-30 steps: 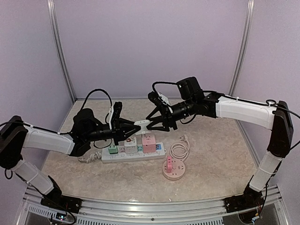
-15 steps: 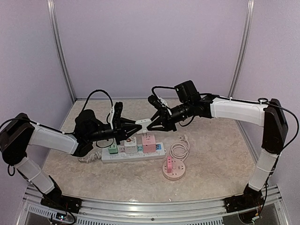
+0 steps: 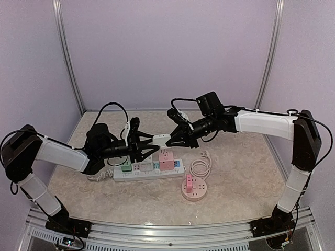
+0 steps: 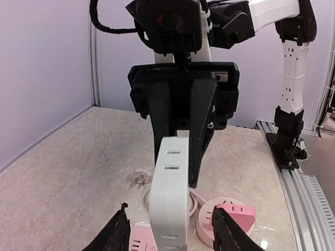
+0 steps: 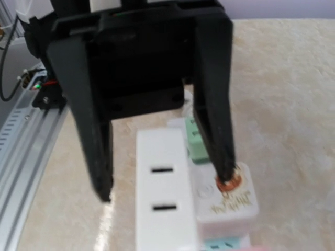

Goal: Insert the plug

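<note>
A white plug adapter (image 3: pixel 160 139) hangs in the air between the two grippers, above the white power strip (image 3: pixel 157 176). My right gripper (image 3: pixel 170 140) is shut on its far end; in the left wrist view its black fingers (image 4: pixel 201 125) clamp the adapter (image 4: pixel 170 198). My left gripper (image 3: pixel 148 145) is open, its tips wide apart on either side of the adapter without touching it (image 4: pixel 171 230). In the right wrist view the adapter (image 5: pixel 162 193) fills the bottom centre, and the left gripper's fingers (image 5: pixel 99 157) straddle it. My right gripper's own fingers are hidden there.
The strip carries green (image 5: pixel 196 141), white (image 5: pixel 225 204) and pink (image 3: pixel 166 158) cube adapters. One left finger tip sits at the white cube's orange mark. A round pink socket (image 3: pixel 192 188) with a coiled cable (image 3: pixel 201 167) lies to the right of the strip.
Both grippers have sunk slightly toward the strip with the adapter between them. The left gripper's fingers now stand spread wider around the adapter.
</note>
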